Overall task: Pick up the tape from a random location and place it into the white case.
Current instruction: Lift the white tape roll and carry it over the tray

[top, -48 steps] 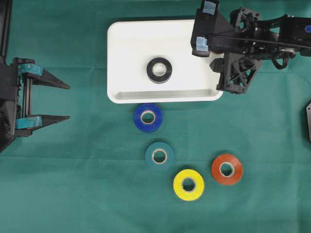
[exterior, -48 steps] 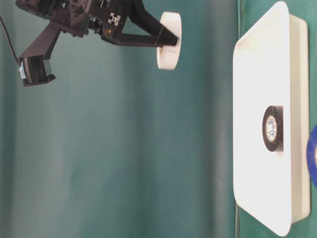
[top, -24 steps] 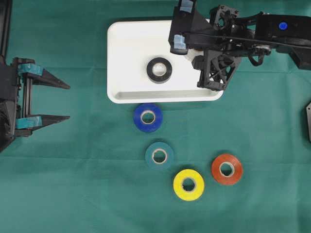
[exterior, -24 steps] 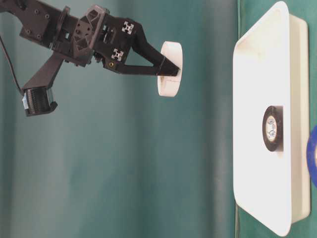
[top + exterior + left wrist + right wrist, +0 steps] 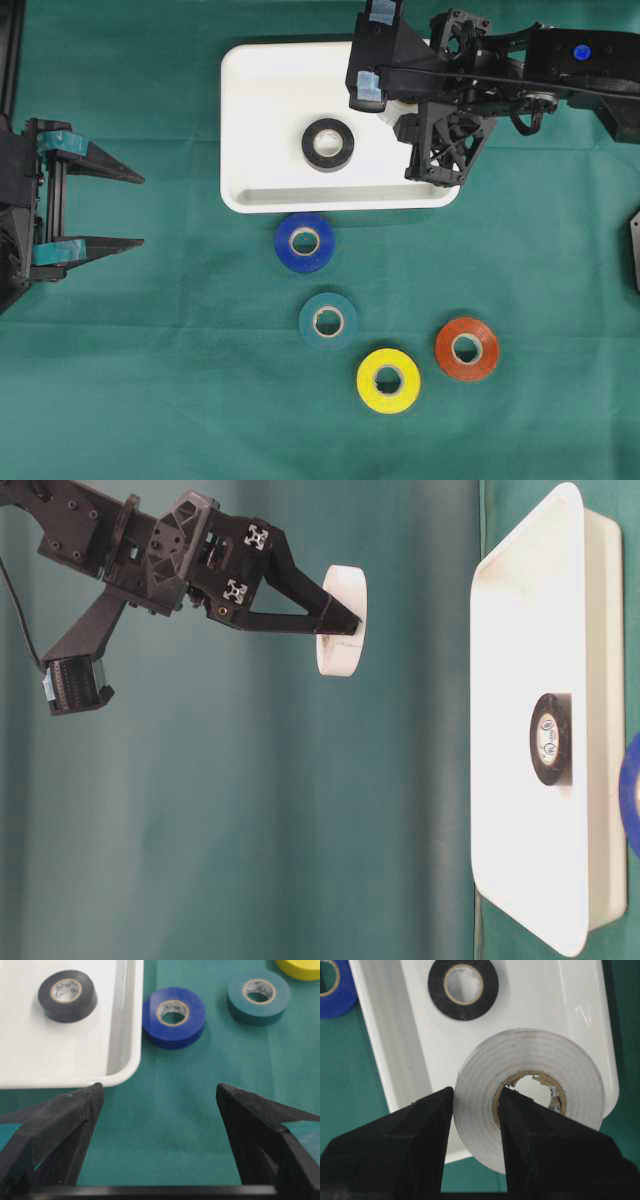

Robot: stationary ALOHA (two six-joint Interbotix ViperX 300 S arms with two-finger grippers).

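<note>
My right gripper (image 5: 476,1095) is shut on a white tape roll (image 5: 535,1060), one finger outside the roll and one through its core. It hangs well above the white case (image 5: 260,80), over the case's right half; the table-level view shows the roll (image 5: 343,595) clear of the case (image 5: 510,730). A black tape roll (image 5: 328,145) lies flat inside the case. My left gripper (image 5: 138,210) stands open at the left edge of the table, with nothing between its fingers.
Four loose rolls lie on the green cloth in front of the case: blue (image 5: 304,242) just below its front rim, teal (image 5: 327,321), yellow (image 5: 388,381) and orange-red (image 5: 467,349).
Over the last second my right arm carried the white tape leftward, from the case's right edge to over its right half; it has held still for the last half second. The left arm has not moved.
</note>
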